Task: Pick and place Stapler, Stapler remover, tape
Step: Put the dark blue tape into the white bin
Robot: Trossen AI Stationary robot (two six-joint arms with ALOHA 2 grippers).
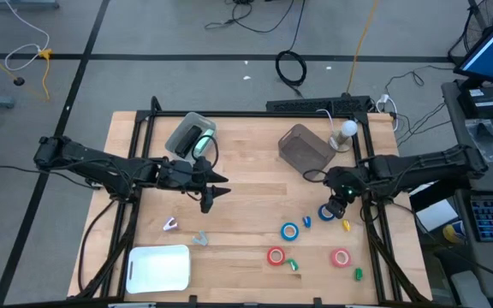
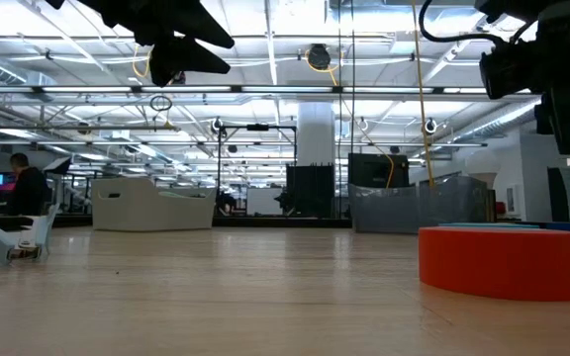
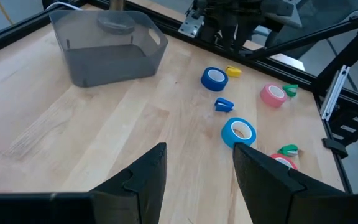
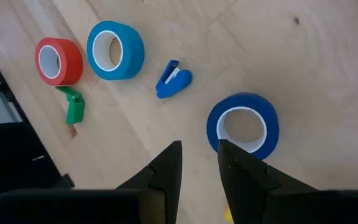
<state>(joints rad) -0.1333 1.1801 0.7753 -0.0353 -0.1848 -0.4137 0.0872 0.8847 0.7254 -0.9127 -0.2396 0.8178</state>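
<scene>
High view, table (image 1: 246, 205): wooden top, both arms over it, left arm mid-left, right arm at the right edge; nothing carried
Bin (image 1: 306, 147): grey, at the back right, looks empty; likely drop spot, and a roll released off its rim would bounce out
Tray (image 1: 158, 267): white, front left; well apart from the tape
Right gripper (image 4: 199, 163): hovering just beside the nearer blue roll (image 4: 243, 127), fingers narrowly apart, grasping nothing; that gap looks slim for the roll's wall, so a descent now could shove the ring aside rather than straddle it
Left gripper (image 3: 196, 169): half open, empty, waiting mid-table
Tape: second blue roll (image 4: 115, 50) and a red roll (image 4: 58, 61) almost touching; the other red roll (image 1: 340, 257) near the front right
Small blue piece (image 4: 173, 79): lies between the two blue rolls; a nudged roll could knock it away
</scene>
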